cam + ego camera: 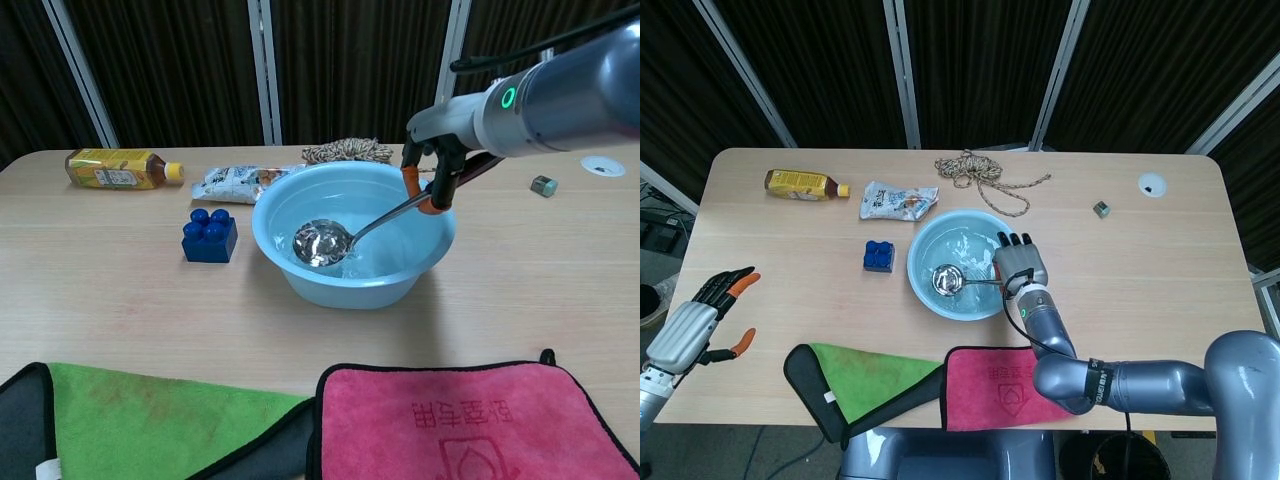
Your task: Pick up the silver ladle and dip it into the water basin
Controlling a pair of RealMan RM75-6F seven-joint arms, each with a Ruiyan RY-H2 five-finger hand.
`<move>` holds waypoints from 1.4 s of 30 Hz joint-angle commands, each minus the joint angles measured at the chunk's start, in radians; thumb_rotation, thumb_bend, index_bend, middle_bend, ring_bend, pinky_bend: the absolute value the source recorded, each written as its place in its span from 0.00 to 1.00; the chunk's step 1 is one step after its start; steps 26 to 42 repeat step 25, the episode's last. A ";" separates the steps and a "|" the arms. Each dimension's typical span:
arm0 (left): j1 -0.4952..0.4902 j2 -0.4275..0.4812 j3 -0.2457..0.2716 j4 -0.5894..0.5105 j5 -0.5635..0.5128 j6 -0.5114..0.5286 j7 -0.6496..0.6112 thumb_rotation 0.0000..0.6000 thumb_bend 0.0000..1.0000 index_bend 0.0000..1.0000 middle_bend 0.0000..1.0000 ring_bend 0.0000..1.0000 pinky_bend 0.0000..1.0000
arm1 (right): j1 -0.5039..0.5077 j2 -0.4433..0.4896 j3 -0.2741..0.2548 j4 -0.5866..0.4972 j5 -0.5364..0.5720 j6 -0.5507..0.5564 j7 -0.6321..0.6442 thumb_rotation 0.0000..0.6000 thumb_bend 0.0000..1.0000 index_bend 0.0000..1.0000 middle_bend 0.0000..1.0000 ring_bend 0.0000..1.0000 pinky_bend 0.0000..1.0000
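The light blue water basin stands mid-table with water in it. My right hand grips the handle of the silver ladle at the basin's right rim. The ladle's bowl hangs tilted just above the water, inside the basin on its left side. My left hand hovers open off the table's front-left corner, holding nothing; the chest view does not show it.
A blue toy block sits left of the basin. Behind it lie a snack packet, a yellow bottle and a coil of rope. Green and pink cloths lie at the front edge. A small cube sits far right.
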 commanded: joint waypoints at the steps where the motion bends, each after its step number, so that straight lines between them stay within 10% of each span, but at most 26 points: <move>1: 0.000 -0.001 0.000 -0.002 -0.001 -0.001 0.004 0.83 0.45 0.00 0.00 0.00 0.00 | 0.002 0.024 0.009 -0.020 0.015 0.000 0.003 1.00 0.46 0.71 0.01 0.00 0.00; 42: -0.001 -0.021 -0.004 -0.001 -0.006 -0.005 0.057 0.83 0.45 0.00 0.00 0.00 0.00 | 0.007 0.144 -0.005 -0.113 0.058 0.027 0.015 1.00 0.47 0.71 0.01 0.00 0.00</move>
